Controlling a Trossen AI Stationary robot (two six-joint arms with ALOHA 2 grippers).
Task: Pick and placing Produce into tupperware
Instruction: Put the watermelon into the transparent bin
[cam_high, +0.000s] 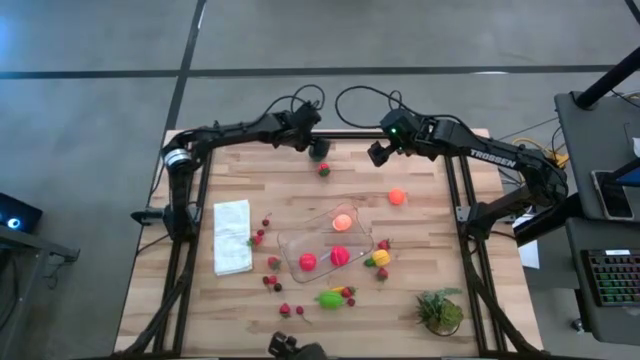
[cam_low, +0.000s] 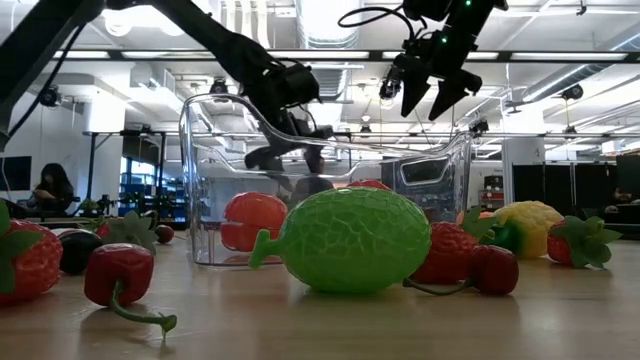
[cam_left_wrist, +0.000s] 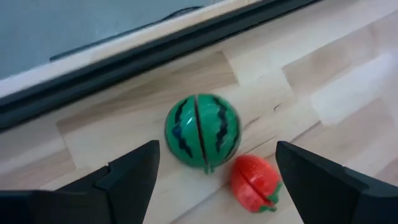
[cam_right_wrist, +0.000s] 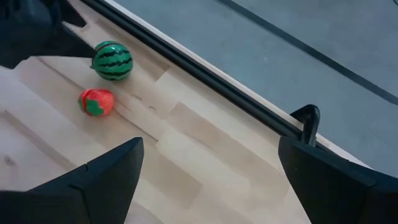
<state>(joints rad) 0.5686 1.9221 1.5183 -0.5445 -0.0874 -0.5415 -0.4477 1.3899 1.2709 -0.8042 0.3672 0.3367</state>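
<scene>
A striped dark-green melon (cam_left_wrist: 203, 130) lies by the table's far edge, with a red strawberry (cam_left_wrist: 254, 182) right beside it. My left gripper (cam_high: 316, 146) hangs open above the melon, its fingers (cam_left_wrist: 134, 174) apart on either side, touching nothing. My right gripper (cam_high: 380, 152) is open in the air near the far edge, to the right of the melon (cam_right_wrist: 112, 60). The clear tupperware (cam_high: 290, 243) stands mid-table and holds an orange fruit (cam_high: 342, 222) and two red ones (cam_high: 308, 262). More produce lies around it, such as a lime green melon (cam_high: 330, 298) and an orange (cam_high: 398, 197).
A white folded cloth (cam_high: 232, 237) lies left of the tupperware. A green plant tuft (cam_high: 440, 310) stands at the near right. Small red berries (cam_high: 272, 283) are scattered near the tupperware's left and near sides. A black frame rail (cam_left_wrist: 155, 56) runs along the far edge.
</scene>
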